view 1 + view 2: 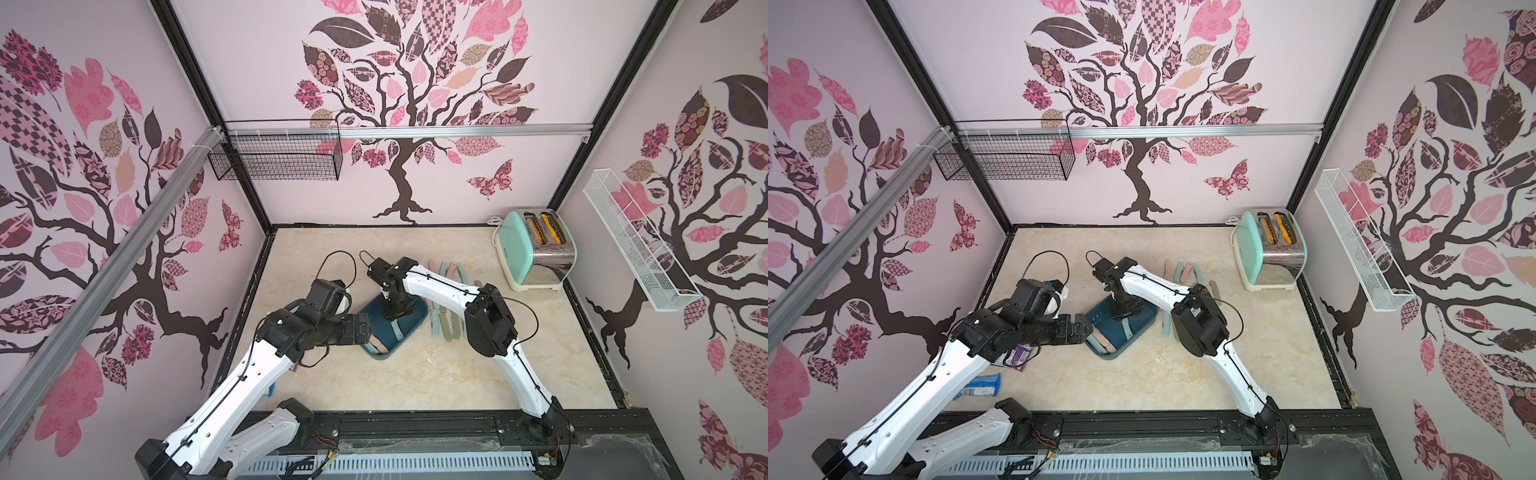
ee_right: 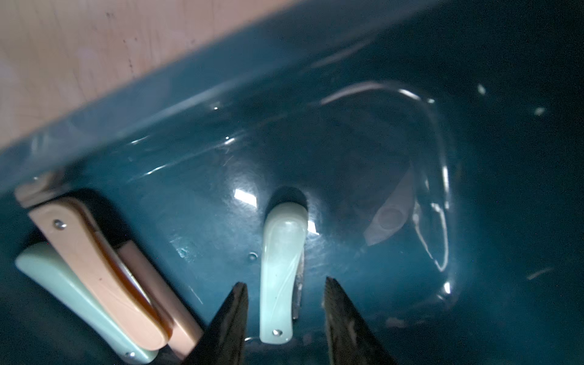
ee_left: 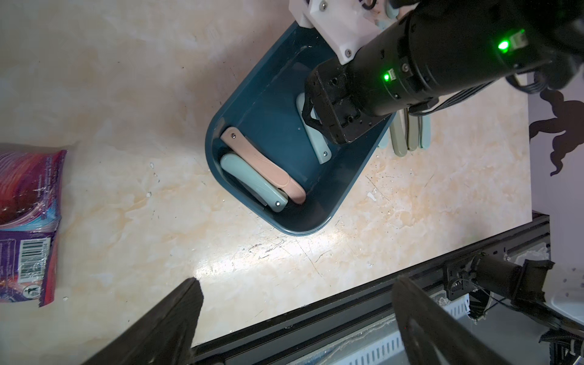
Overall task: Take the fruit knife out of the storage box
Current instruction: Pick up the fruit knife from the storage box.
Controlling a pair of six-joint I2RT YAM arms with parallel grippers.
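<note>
The pale mint fruit knife (image 2: 281, 271) lies folded on the floor of the storage box (image 2: 221, 104). It sits directly between the two fingers of the right claw (image 2: 284, 281). The claw is released: its jaws are parted with a strip of teal floor showing on each side of the handle, so nothing is grasped. The claw reaches down into the box from above, its fingertips (image 2: 238, 294) low inside the walls. The knife's riveted end points back toward the wrist.

To one side of the claw, at the end of the box nearer the robot's base, two more folded knives lie touching. These are a pink knife (image 2: 104, 278) and a second mint knife (image 2: 63, 284), with the pink one resting partly on the mint one. Past the claw's tips a pale shape shows on the glossy floor. It may be only a reflection, as the picture is too dim there to tell.

In both top views the box stands on the marble table (image 1: 415, 374) under the right claw. Just beyond the box on the claw's outer side, a row of folded knives (image 1: 446, 328) lies on the table. The toaster (image 1: 536, 249) stands well apart in the far corner.

The left claw (image 3: 294, 284) hangs just beside the box's opposite wall. It is spread wide and empty, with only tabletop between its fingers. A purple snack packet (image 3: 28, 221) lies on the table behind it.
</note>
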